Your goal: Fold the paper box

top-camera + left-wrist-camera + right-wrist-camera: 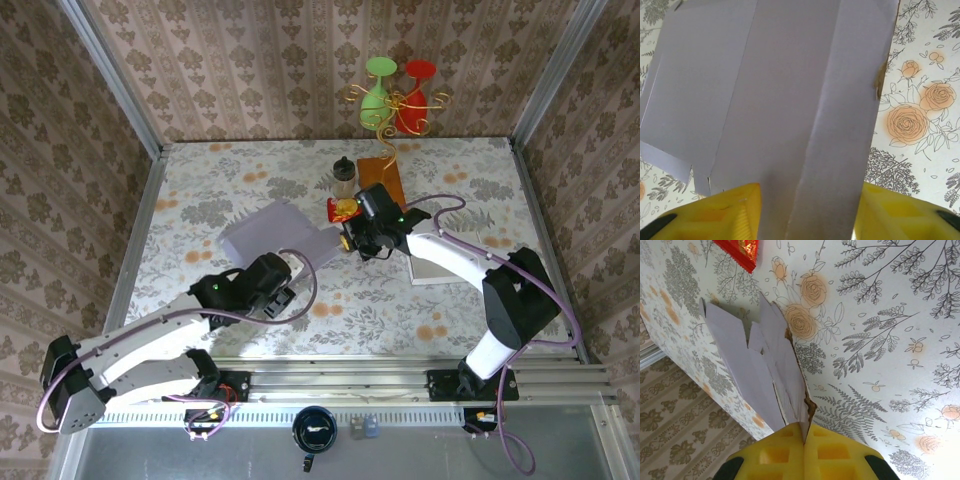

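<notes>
- Jaws on the right gripper (805, 432) were pressed together, pinching an edge of the paper box (280, 232).
- On the left gripper (810, 195) they were spread, with a fold of the box between them.
- We saw the box held up off the table (200, 180) at a slant, between both arms.
- Behind it stood a small jar (344, 178), a brown board (388, 182) and a red thing (343, 208).
- From the right wrist we saw a brown rip in the paper; from above it was too small to see.
- We could not tell what the pale flat thing (440, 270) under the right arm was.
</notes>
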Available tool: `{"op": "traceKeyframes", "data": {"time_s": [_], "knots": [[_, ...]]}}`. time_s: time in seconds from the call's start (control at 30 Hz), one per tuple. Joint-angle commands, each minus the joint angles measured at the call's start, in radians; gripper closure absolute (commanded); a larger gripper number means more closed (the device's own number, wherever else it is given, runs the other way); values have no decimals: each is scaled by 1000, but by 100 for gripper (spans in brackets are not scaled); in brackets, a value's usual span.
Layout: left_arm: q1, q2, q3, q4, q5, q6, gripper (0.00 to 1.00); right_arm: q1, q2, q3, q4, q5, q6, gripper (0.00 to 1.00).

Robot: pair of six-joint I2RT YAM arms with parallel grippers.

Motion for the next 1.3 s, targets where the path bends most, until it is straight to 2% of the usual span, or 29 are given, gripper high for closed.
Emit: {"op": "traceKeyframes", "data": {"time_s": [0.0, 0.33, 0.5, 0.6, 0.7, 0.8, 0.93, 1.03, 1.17, 1.27], "knots": [[-15, 8, 53, -25, -29, 52, 57, -7, -39, 32, -63, -33, 22, 100], [-39, 28, 93, -47, 5, 123, 99, -21, -37, 52, -87, -66, 36, 100], [-41, 34, 110, -46, 12, 134, 100, -27, -40, 64, -108, -71, 32, 100], [-41, 36, 117, -46, 14, 135, 100, -36, -56, 63, -107, -57, 15, 85], [-41, 41, 127, -46, 16, 136, 100, -46, -99, 69, -128, -9, -12, 64], [-41, 51, 141, -47, 21, 136, 100, -56, -167, 73, -166, 66, -52, 54], [-41, 71, 155, -49, 18, 132, 100, -23, -283, 72, -222, 169, -131, 50], [-41, 74, 159, -41, 16, 124, 100, 68, -329, 52, -210, 208, -136, 50], [-41, 79, 170, -39, 16, 113, 100, 185, -329, -22, -70, 215, -45, 51], [-41, 80, 175, -33, 19, 101, 100, 224, -283, -17, -15, 208, -29, 52]]}}
